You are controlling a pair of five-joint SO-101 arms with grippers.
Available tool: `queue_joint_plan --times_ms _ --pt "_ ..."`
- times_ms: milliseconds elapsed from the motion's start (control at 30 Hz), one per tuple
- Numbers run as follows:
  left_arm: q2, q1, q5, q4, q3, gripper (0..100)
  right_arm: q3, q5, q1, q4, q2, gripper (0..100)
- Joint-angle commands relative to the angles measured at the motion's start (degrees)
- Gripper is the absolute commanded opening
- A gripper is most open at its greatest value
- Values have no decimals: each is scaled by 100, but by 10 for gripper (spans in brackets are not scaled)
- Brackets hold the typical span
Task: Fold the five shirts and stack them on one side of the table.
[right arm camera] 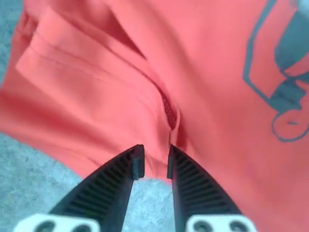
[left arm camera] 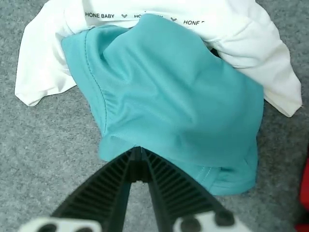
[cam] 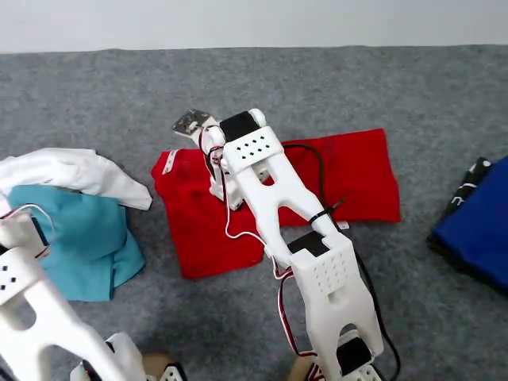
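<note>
Red shirt (cam: 357, 178): lies spread on the grey table (cam: 333, 79), with one edge doubled over. Beside it on the left arm's side we see the teal shirt (cam: 79, 230) and white shirt (cam: 71, 171) heaped together, and on the far side a blue shirt (cam: 480, 222).

Right gripper (right arm camera: 153, 159): sits over the red shirt's edge, jaws a narrow gap apart, a raised crease running toward them.

Left gripper (left arm camera: 139, 159): well off from the red shirt, jaws pressed together well above the teal shirt.

We judge the cloth light, limp and prone to drag. Best to pinch both layers at a hem corner.
</note>
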State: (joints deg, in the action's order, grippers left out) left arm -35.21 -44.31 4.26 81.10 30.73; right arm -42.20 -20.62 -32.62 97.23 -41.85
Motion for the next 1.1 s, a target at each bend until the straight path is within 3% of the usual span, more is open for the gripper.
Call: queue_joint_plan --times_ms 0,400,533,633,1067 --pt "-149 35 -35 -62 -31 2 -422 -44 31 -189 40 97" --pt "-149 35 -44 -62 -31 2 -431 -53 66 -347 -426 92" --pt "-149 35 -44 -53 -31 2 -431 -387 92 -347 -418 15" --pt "-149 35 -44 -53 -31 2 -492 -765 92 -233 -321 11" --pt "-149 44 -44 -62 -31 2 -1556 -791 110 462 338 10"
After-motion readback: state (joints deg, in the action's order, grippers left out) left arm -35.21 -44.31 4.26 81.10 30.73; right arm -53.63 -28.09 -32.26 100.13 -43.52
